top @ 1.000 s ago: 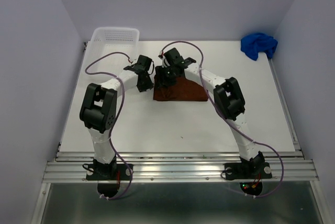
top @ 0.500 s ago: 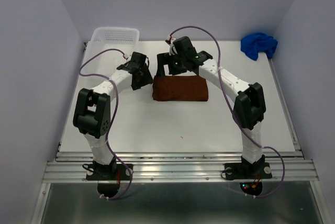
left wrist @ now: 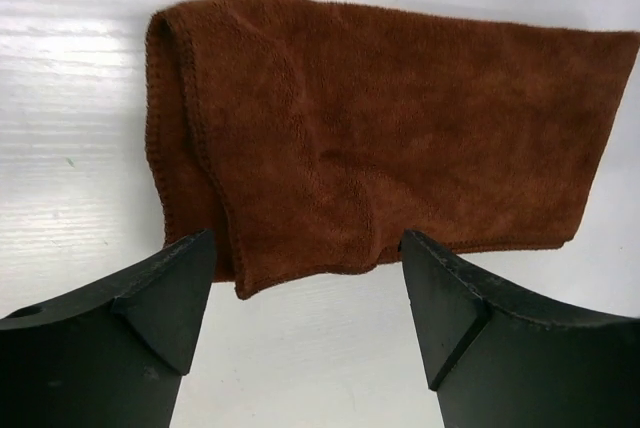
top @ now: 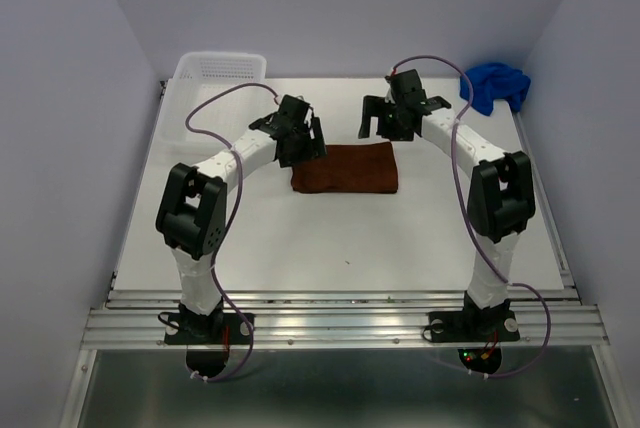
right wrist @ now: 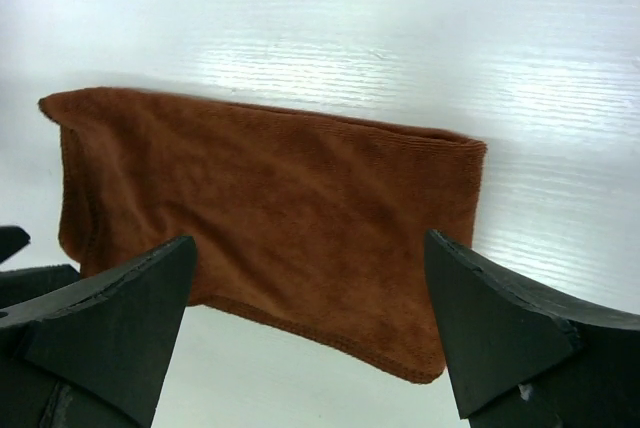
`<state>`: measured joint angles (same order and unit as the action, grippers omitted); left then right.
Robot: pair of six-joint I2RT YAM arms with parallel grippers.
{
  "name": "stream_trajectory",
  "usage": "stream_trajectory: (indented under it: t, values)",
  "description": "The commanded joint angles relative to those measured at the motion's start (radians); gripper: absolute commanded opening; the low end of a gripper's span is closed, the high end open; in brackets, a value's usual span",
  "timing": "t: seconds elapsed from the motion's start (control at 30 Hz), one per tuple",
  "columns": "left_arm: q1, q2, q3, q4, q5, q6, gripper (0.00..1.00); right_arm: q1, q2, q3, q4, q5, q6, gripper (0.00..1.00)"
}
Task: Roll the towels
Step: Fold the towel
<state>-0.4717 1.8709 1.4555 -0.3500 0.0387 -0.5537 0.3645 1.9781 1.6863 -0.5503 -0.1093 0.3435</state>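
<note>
Rust-brown towel (top: pixel 344 169) lies folded flat mid-surface (top: pixel 300 238): soft, light and limp, likely best pinched at a short edge. Left pincer (left wrist: pixel 307 238) and right pincer (right wrist: pixel 310 238) gape empty near it.

Your rust-brown cloth towel (left wrist: pixel 380 138), folded into a flat rectangle, reads as matt short-pile microfibre: fuzzy nap, faint brush marks, stitched hem along the edges. The white table top (top: pixel 400 238) under it is smooth and semi-gloss, with fine streaky grain lines and soft glare. You'll see the fingers (left wrist: pixel 150 318) of the left gripper (left wrist: pixel 305 248) and those of the right gripper (right wrist: pixel 310 243) are black, matt, hard-plastic looking, slightly grainy. The crumpled royal-blue cloth towel (top: pixel 494 86): soft, matt. The white perforated basket (top: pixel 220 70): plastic, slight sheen. The ribbed rail (top: pixel 340 326) at your near edge: bare bright metal.
</note>
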Motion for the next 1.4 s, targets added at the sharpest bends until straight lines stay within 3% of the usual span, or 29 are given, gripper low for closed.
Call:
stream_trajectory:
  t: [0.0, 0.3, 0.47, 0.77, 0.83, 0.9, 1.37]
  values:
    - [0.001, 0.0, -0.018, -0.029, 0.015, 0.018, 0.83, 0.004, 0.018, 0.019, 0.041, 0.034, -0.005, 1.0]
    - [-0.019, 0.022, -0.076, -0.083, -0.065, -0.002, 0.75, -0.006, 0.008, 0.003, 0.041, 0.062, -0.012, 1.0]
    - [-0.018, 0.048, -0.083, -0.055, -0.043, -0.005, 0.63, -0.015, -0.002, -0.016, 0.041, 0.092, -0.012, 1.0]
    - [-0.019, 0.059, -0.066, -0.058, -0.03, -0.023, 0.29, -0.015, -0.004, -0.03, 0.039, 0.089, -0.017, 1.0]
    - [-0.018, 0.057, -0.063, -0.064, -0.03, -0.026, 0.18, -0.015, -0.007, -0.031, 0.039, 0.094, -0.018, 1.0]
    - [-0.019, 0.053, -0.057, -0.07, -0.028, -0.026, 0.0, -0.015, -0.008, -0.033, 0.039, 0.099, -0.023, 1.0]
    - [-0.019, -0.015, -0.032, -0.152, -0.129, -0.045, 0.0, -0.015, -0.002, -0.05, 0.039, 0.076, -0.035, 1.0]
